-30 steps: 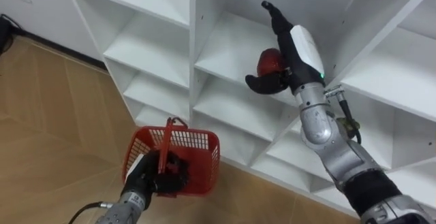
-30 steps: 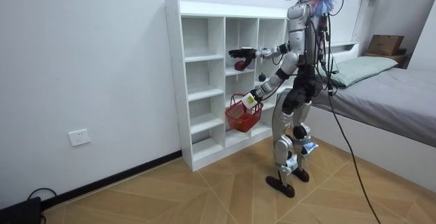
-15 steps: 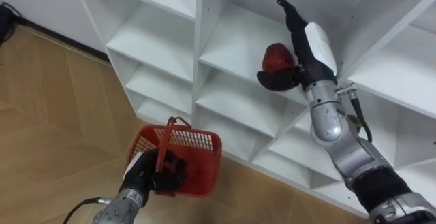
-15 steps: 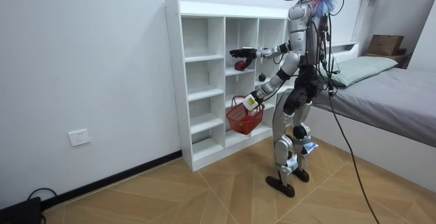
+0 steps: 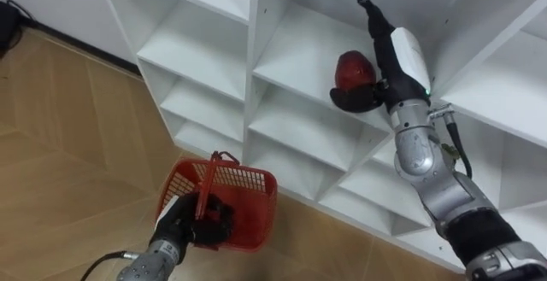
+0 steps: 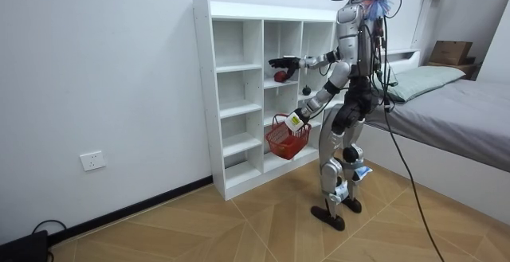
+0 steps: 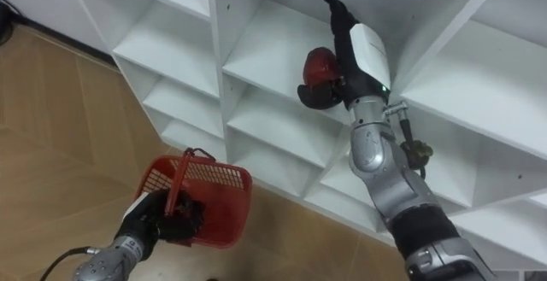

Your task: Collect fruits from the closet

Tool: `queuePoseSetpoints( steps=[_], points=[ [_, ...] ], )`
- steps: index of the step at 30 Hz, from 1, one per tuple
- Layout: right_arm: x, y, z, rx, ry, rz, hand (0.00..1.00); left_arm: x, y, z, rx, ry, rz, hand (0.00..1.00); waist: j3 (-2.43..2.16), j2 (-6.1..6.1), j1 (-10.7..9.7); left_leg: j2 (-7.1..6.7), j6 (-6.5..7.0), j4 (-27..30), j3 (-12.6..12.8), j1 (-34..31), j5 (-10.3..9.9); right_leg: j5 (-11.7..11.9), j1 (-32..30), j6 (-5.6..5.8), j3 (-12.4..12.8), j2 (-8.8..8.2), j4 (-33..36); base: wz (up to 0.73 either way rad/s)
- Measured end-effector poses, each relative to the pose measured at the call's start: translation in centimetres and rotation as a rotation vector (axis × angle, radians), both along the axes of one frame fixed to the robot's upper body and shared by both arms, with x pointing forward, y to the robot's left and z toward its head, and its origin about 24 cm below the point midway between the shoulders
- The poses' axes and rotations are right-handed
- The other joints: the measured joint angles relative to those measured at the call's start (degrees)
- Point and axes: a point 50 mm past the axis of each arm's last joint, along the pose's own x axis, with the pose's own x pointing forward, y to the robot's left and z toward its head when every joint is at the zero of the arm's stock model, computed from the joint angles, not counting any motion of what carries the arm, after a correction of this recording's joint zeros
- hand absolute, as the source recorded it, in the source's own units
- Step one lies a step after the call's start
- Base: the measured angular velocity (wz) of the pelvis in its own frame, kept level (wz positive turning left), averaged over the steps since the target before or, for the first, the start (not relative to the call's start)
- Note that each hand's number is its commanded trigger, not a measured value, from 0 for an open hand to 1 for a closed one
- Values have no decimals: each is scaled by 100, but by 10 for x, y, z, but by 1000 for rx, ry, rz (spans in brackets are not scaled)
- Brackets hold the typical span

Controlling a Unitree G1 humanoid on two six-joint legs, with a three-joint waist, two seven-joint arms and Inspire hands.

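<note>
Down at 7 o'clock, the left hand (image 5: 184, 221) is clenched round the handle of the red basket (image 5: 248, 175), which hangs low in front of the white closet (image 5: 197, 50); whether any fruit lies in it is hard to tell. Up at 1 o'clock, a round red fruit (image 5: 352, 69) sits on a middle shelf. The right hand (image 5: 395, 67) is at its 3 o'clock, fingers stretched straight past it and thumb hooked under its near side, not closed on it. By my reading the grasp and the drop into the basket both remain.
</note>
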Motion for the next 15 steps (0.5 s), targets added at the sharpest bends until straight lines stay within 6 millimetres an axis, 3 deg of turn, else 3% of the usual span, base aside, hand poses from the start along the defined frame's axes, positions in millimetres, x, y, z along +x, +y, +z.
queuePoseSetpoints(
  steps=[15],
  points=[
    [13, -15, -6, 144, 118, -57, 0, 1, -1, 0, 29, 1, -29, 100, -4, 6, 109, -10, 13, -59, -3, -3, 31, 1, -6, 2, -75, -26, -6, 1]
  ],
)
